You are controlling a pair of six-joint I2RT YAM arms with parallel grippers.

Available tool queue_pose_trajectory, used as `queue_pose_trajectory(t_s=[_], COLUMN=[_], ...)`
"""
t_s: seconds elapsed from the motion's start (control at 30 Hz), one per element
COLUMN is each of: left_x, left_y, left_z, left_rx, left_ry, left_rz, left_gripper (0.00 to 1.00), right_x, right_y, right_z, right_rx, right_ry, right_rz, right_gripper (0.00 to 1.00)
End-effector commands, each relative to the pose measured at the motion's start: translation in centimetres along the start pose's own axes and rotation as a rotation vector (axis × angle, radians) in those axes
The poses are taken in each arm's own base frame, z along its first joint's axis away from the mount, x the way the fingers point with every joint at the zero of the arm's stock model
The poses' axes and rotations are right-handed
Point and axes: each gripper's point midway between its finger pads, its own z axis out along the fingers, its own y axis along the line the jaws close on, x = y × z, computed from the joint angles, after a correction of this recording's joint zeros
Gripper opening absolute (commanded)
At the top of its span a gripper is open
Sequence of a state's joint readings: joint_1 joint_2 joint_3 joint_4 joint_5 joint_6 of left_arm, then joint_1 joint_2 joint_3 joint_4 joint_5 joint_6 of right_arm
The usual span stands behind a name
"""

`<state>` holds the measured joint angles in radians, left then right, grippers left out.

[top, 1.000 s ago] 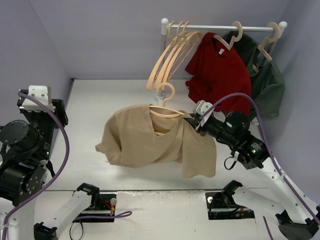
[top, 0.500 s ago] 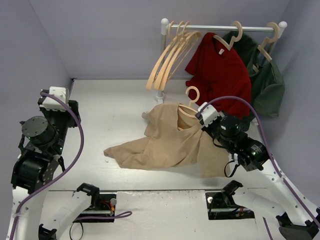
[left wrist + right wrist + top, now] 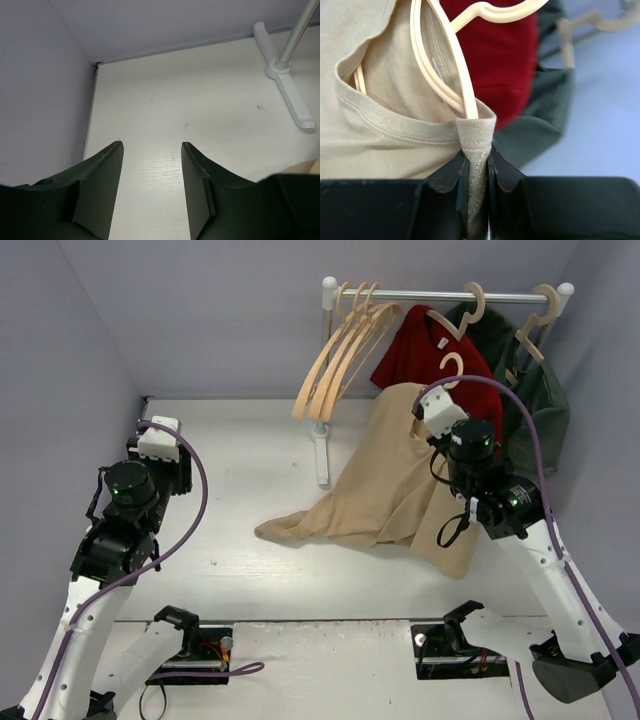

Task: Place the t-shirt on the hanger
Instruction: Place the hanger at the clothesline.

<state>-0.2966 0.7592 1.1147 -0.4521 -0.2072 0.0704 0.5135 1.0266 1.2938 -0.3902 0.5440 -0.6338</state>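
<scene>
Right wrist view: we see right gripper (image 3: pixel 478 153) clamped on t-shirt (image 3: pixel 385 145) collar, hanger (image 3: pixel 460 70) just above its fingers, inside the neck; left wrist view: left gripper (image 3: pixel 151 147) jaws apart over table (image 3: pixel 210 115).

Ahead of left gripper (image 3: pixel 151 150): bare table (image 3: pixel 210 115), open up to the left wall (image 3: pixel 45 90).
Table centre: blocked by rack post (image 3: pixel 322 435) and its foot (image 3: pixel 295 100).
Right half: covered by t-shirt (image 3: pixel 385 490), draped down onto the tabletop.
Under the rail (image 3: pixel 420 296): crowded with spare hangers (image 3: pixel 340 355), red t-shirt (image 3: pixel 420 355) and green garment (image 3: pixel 535 400); only a short bare stretch of rail between the first two.
</scene>
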Motion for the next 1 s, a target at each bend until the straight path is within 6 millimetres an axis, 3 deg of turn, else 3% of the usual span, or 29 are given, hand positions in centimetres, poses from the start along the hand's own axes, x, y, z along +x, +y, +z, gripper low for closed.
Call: queue_pose_trajectory(t_s=[0.0,0.13,0.4,0.7,0.87,0.97], left_x=[-2.5,-1.5,0.0,0.9,0.9,1.0], left_y=[0.5,0.3,0.0,0.3,-0.1,0.0], left_z=[0.5,0.8,1.1,1.2,1.2,1.2], left_rx=[-0.032,-0.027,-0.027,-0.047,-0.031,-0.034], left_ry=[-0.105,-0.093,-0.072,-0.046,-0.046,-0.044], left_rz=[-0.046,-0.041,-0.029,0.002,0.008,0.012], left_gripper=[0.45,0.45,0.45,0.45,0.45,0.45], right_x=[-3.2,-6.0,-10.0,-12.2,-12.2,-12.4], right_y=[-6.6,-7.8,-8.2,-8.9,-9.3,-10.0], right_z=[-0.2,0.6,3.8,7.3,9.1,9.1], right_rx=[0.197,0.207,0.170,0.159,0.200,0.232], right_ry=[-0.046,-0.094,-0.164,-0.199,-0.172,-0.182], right_rz=[0.061,0.060,0.056,0.077,0.090,0.114], right_gripper=[0.00,0.00,0.00,0.00,0.00,0.00])
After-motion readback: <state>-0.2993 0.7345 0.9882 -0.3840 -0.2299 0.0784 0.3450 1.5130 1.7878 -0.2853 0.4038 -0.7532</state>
